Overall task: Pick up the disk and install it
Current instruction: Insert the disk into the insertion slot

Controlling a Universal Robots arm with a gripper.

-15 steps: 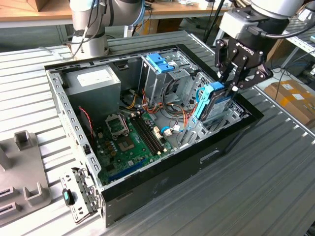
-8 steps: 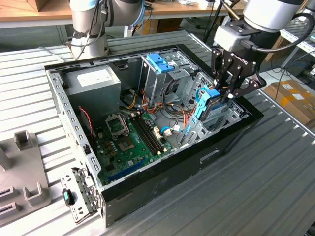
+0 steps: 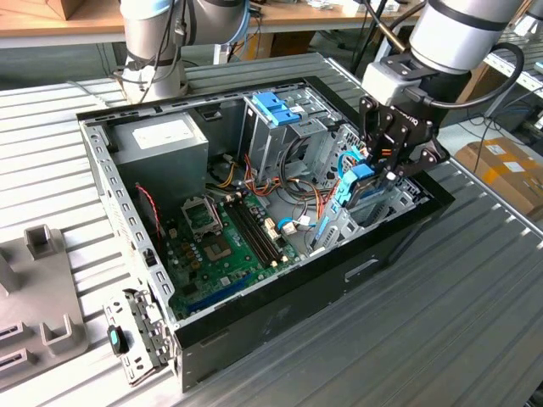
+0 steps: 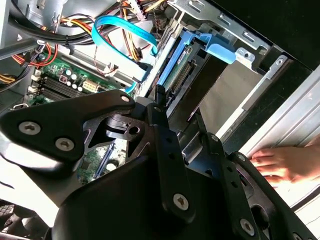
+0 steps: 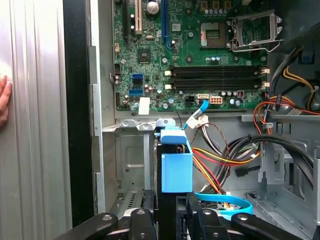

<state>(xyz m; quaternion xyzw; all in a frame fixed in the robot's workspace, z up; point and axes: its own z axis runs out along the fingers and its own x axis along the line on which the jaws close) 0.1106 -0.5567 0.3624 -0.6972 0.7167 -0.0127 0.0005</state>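
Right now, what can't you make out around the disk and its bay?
- Disk's lower end and how far it sits in the bay: exterior view, hidden by the bay's metal wall.
- Disk's flat faces: first wrist view sees it edge-on.
- Where the fingers touch the disk: second wrist view, covered by the end effector's own links.
- Hand: mostly cut off by the picture edge in both wrist views.

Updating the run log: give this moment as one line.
tool: shut on disk | disk: on edge, at bay in case | hand: outside case
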